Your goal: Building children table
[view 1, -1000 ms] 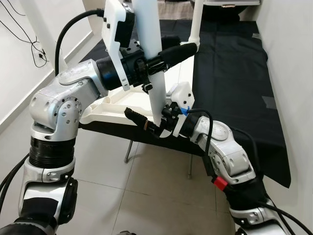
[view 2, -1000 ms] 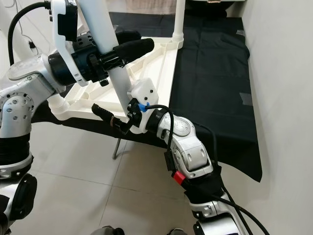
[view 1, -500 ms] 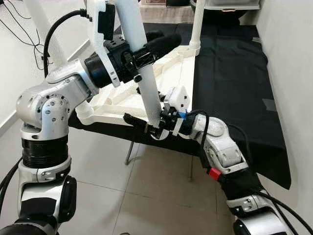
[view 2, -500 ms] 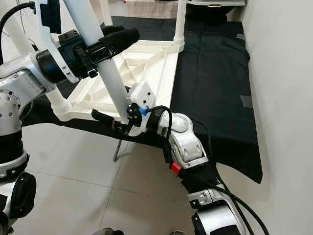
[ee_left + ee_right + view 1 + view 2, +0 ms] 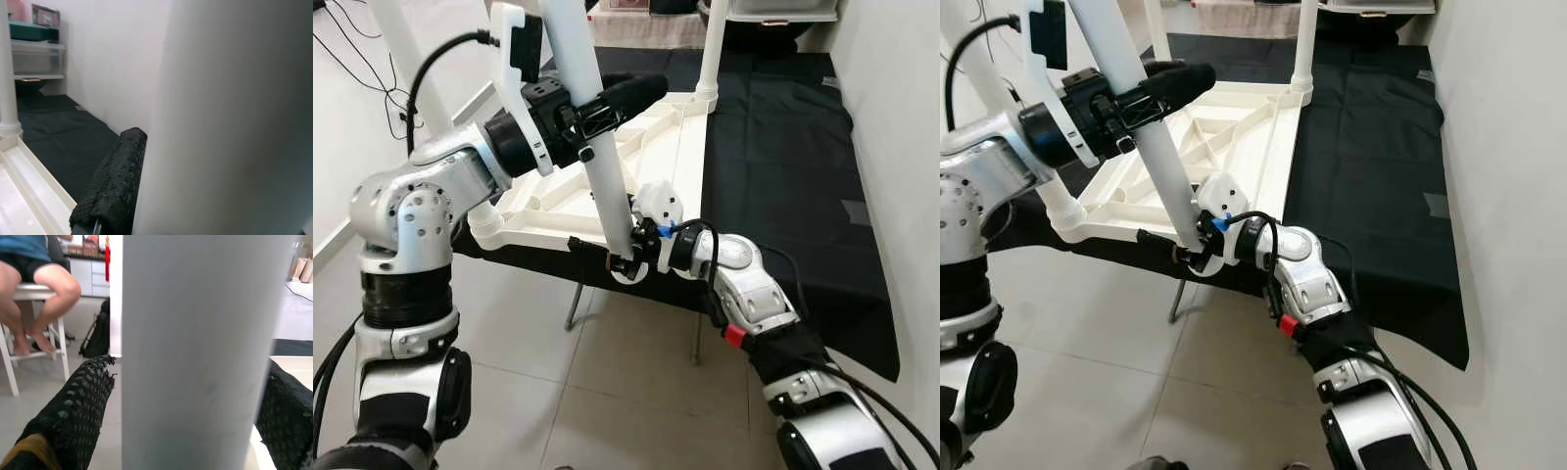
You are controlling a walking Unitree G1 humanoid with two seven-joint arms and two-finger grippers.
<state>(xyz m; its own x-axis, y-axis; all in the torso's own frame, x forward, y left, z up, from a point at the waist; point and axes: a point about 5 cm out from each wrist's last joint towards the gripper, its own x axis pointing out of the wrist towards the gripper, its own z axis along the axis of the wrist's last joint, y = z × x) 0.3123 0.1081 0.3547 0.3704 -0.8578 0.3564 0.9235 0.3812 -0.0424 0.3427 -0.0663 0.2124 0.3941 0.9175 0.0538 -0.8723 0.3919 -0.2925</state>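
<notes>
Your upturned tabletop [image 5: 558, 201] lies on the black-draped worktop [image 5: 783, 166], near-left edge. Your left hand [image 5: 607, 103] pinches the leg high up, right hand [image 5: 612, 257] open around its foot. Tilted so, you could miss the corner socket [image 5: 628, 272].

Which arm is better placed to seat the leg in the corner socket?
Probably the right. The right gripper is open around the white leg at its base, beside the tabletop's corner socket. The left gripper holds it higher up, better for steadying.
</notes>
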